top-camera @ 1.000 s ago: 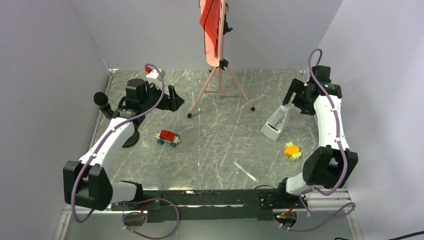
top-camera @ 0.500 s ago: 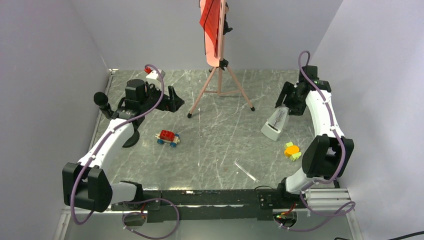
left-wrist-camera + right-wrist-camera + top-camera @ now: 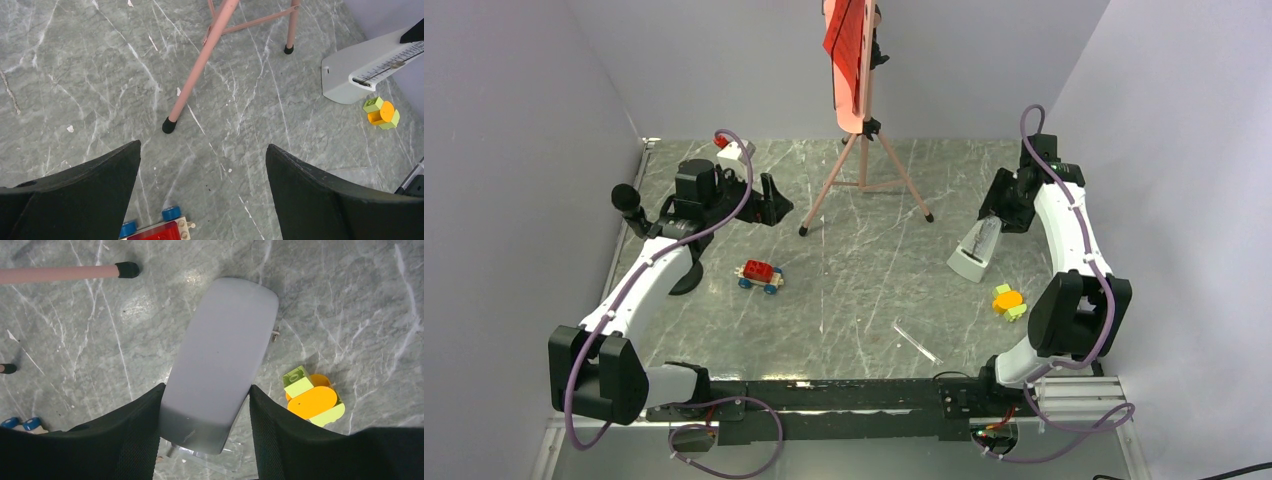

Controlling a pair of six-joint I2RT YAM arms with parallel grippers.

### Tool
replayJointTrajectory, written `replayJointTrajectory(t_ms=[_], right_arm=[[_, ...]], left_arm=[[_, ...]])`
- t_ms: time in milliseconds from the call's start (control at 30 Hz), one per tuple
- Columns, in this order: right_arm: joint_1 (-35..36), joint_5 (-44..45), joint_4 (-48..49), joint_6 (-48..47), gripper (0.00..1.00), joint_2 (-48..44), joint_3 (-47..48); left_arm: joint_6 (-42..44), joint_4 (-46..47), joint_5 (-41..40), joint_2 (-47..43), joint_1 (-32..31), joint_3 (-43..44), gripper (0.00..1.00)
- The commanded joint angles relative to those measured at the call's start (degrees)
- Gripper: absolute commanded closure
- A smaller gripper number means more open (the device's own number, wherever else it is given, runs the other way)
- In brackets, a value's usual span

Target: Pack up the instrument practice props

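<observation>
From above, the salmon-pink music stand is standing at the far middle of the surface, carrying the red sheet on its desk. The metronome is sitting right of the stand, with the right hand gripping its top. The clear stick is lying near the front edge. The left hand is hovering left of the stand, beyond the toy car.

In the left wrist view, the left hand is gaping wide over bare surface, facing a stand leg.

In the right wrist view, the right hand is pressing both fingers against the metronome, clamping it, beside a yellow-orange toy.
</observation>
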Motion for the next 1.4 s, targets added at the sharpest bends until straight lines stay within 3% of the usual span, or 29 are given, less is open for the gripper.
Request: replayJointTrajectory(t_ms=[0, 133, 300, 567, 833, 1067, 1333, 1367], right_arm=[[0.90, -1.38, -0.62, -1.59, 0.71, -1.04, -0.77], [2.75, -3.65, -0.48, -3.95, 0.80, -2.47, -1.17], [8.41, -5.38, 0.84, -9.03, 1.00, -4.11, -1.40], [20.61, -7.14, 3.16, -20.25, 1.00, -5.54, -0.39], [34.64, -14.80, 4.18, -37.03, 1.00, -3.93, 0.14], [43.03, -24.46, 9.22, -49.14, 1.00, -1.17, 2.48], [49.76, -23.47, 15.83, -54.84, 1.00, 1.22, 3.62], [50.25, -23.56, 15.97, -55.23, 0.84, 1.61, 3.82]], left_arm=[[0.56, 0.39, 0.57, -1.51, -0.42, 0.39, 0.01], [2.01, 0.05, 0.51, -1.61, -0.59, 0.42, 0.01], [2.94, 0.74, 0.31, -1.57, -0.85, 0.10, 0.01], [2.91, 1.03, 1.44, -1.08, -1.30, -0.43, 0.01], [7.25, -0.02, 5.31, -1.98, -1.30, -1.40, 0.01], [21.63, -7.33, 17.30, -3.19, -1.35, -1.36, 0.01], [36.19, -12.05, 24.18, -8.58, -3.00, -4.26, 0.01], [36.97, -12.22, 24.47, -8.76, -3.17, -4.62, 0.01]])
